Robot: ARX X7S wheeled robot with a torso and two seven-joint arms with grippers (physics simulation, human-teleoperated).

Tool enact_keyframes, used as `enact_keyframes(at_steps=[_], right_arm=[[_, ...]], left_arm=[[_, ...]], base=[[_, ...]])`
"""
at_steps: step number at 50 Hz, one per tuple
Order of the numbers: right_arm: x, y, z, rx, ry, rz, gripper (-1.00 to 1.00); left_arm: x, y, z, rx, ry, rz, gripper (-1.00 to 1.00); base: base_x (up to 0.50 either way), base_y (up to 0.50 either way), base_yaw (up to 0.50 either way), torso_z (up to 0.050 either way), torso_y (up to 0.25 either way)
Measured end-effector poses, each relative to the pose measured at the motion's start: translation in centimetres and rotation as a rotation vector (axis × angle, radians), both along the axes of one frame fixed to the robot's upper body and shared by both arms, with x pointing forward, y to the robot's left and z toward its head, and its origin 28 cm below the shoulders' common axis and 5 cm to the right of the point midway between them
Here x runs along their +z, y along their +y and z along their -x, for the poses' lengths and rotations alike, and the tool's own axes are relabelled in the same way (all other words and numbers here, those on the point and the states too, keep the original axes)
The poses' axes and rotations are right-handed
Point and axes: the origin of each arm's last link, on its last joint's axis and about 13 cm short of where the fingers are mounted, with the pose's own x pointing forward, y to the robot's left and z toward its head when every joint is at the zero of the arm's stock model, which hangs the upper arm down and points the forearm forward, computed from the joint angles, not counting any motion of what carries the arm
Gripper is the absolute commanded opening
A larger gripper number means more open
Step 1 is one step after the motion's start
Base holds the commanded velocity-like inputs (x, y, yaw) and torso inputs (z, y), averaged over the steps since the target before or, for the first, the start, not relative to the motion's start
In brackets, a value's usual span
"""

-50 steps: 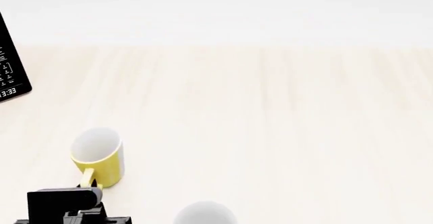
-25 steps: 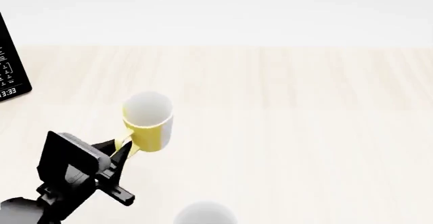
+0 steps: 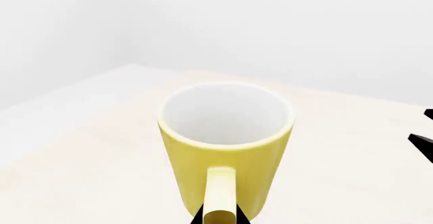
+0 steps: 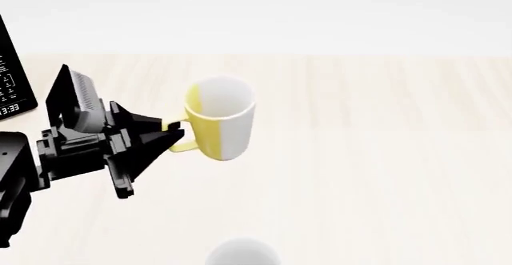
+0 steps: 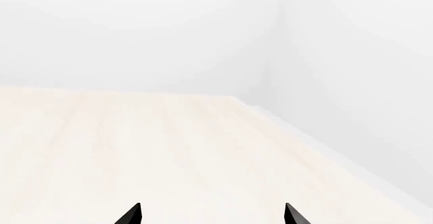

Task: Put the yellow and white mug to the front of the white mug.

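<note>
The yellow and white mug hangs upright in the air above the pale wooden table, left of centre in the head view. My left gripper is shut on its yellow handle. The left wrist view looks into the mug, with the handle pinched between the two black fingertips. Only the rim of the white mug shows, at the bottom edge of the head view. My right gripper is open and empty over bare table; it does not show in the head view.
A black device with white markings stands at the far left edge of the head view. The pale wooden table runs back to a white wall. In the right wrist view the table's edge meets the wall.
My left gripper has lifted the yellow and white mug by its handle, carrying it up and to the right, away from the table's near left. The white mug has not moved.
</note>
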Motion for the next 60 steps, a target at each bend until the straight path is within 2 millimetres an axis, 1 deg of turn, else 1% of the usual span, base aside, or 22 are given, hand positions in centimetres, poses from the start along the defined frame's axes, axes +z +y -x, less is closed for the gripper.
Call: enact_keyframes(at_steps=[11, 27, 60], right_arm=[[-0.2, 0.0, -0.1, 0.000, 0.008, 0.000, 1.00], [-0.2, 0.0, 0.0, 0.004, 0.008, -0.001, 1.00], [0.1, 0.3, 0.0, 0.018, 0.006, 0.006, 1.00]], left_arm=[[0.1, -0.8, -0.2, -0.102, 0.012, 0.002, -1.00], [-1.0, -2.3, 0.0, -0.175, 0.022, -0.005, -1.00], [-5.0, -3.0, 1.5, -0.164, 0.045, -0.052, -1.00]], base=[[0.00, 0.00, 0.00, 0.000, 0.001], [0.00, 0.00, 0.00, 0.000, 0.000], [0.00, 0.00, 0.00, 0.000, 0.000]])
